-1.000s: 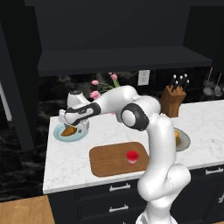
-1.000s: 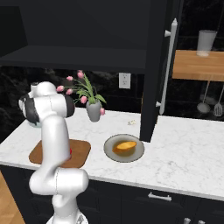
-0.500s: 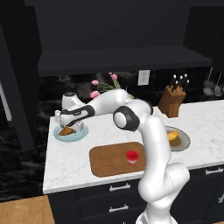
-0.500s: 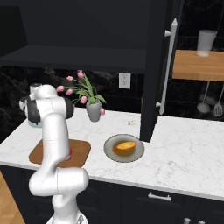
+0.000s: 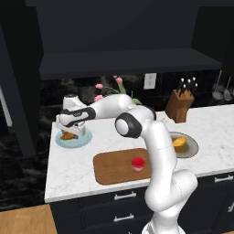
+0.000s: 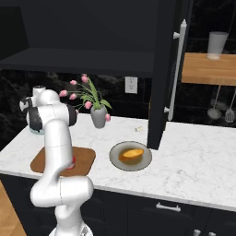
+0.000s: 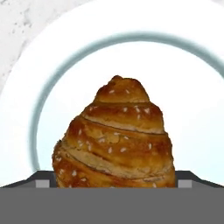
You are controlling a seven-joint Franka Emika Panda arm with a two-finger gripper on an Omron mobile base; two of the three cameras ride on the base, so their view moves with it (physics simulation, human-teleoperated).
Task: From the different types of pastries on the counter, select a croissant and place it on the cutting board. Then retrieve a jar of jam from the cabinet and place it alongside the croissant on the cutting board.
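Note:
The croissant (image 7: 117, 131), golden brown and ridged, lies on a round light blue plate (image 7: 52, 65) at the counter's back left. My gripper (image 7: 113, 181) is low over it and open, with a dark fingertip (image 7: 42, 180) showing at each side of the pastry. In the left base view the gripper (image 5: 73, 130) hangs just above the croissant (image 5: 68, 135) and its plate (image 5: 85, 139). The wooden cutting board (image 5: 114, 167) lies near the front edge with the red jar of jam (image 5: 138, 163) standing on its right part. The orange-yellow bun (image 5: 180, 142) sits on a grey plate (image 5: 191, 148).
A vase of pink flowers (image 6: 97, 116) stands at the back of the marble counter (image 6: 193, 156), a knife block (image 5: 178, 107) further right. The black cabinet door (image 6: 162, 73) stands open above the counter. The cutting board (image 6: 85, 159) and the grey plate (image 6: 115, 152) lie in front.
The arm has shifted only slightly and the gripper is still just over the croissant. Jar, board and bun have not moved.

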